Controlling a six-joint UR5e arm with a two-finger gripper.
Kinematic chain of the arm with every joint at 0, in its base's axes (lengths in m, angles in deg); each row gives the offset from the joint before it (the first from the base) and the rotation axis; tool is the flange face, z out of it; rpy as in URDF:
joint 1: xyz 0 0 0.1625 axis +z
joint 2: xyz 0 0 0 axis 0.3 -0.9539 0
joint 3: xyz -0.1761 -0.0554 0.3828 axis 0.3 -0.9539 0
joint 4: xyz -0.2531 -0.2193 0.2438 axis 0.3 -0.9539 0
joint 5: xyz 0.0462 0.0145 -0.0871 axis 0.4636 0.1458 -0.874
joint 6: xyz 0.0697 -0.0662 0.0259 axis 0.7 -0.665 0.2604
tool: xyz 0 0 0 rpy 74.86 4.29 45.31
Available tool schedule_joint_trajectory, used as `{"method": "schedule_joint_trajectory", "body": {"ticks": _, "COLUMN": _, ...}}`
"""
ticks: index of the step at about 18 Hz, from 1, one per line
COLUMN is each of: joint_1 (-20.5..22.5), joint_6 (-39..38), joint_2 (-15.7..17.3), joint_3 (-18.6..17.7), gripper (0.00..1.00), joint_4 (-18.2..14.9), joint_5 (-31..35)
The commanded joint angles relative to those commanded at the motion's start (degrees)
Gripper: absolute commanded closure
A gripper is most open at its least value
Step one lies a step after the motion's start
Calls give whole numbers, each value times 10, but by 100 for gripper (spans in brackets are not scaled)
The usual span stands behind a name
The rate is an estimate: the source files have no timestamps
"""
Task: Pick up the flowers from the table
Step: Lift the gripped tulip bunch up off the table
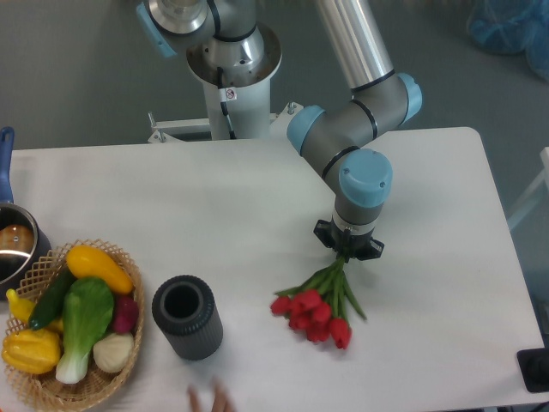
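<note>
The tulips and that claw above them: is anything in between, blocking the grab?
Nothing visible is. The gripper sits right over the stem end of the red tulips, which lie alone on the white table. The dark cylinder stands well off to the side.

One bunch of flowers (316,309), one dark cylinder (187,317), one basket (51,386) and one pot (12,249) are counted on one bench (171,206).

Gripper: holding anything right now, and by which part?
The gripper is shut on the flowers, gripping the green stem ends; the red buds rest on the table at the other end.
</note>
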Motion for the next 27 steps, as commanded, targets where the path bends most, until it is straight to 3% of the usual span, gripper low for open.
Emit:
{"method": "schedule_joint_trajectory", "body": {"ticks": 6, "joint_1": 4, "joint_6": 0, "joint_2": 25, "joint_3": 15, "gripper": 79, "joint_4": -9, "joint_5": -2}}
{"method": "schedule_joint_trajectory", "body": {"ticks": 10, "joint_1": 6, "joint_6": 3, "joint_2": 67, "joint_3": 47, "gripper": 79, "joint_4": -47, "joint_5": -13}}
{"method": "schedule_joint_trajectory", "body": {"ticks": 20, "joint_1": 13, "joint_6": -34, "joint_2": 128, "joint_3": 121, "gripper": 78, "joint_4": -47, "joint_5": -209}}
{"method": "schedule_joint_trajectory", "body": {"ticks": 27, "joint_1": 24, "joint_6": -74, "joint_2": 137, "joint_3": 148, "gripper": 78, "joint_4": -41, "joint_5": -319}}
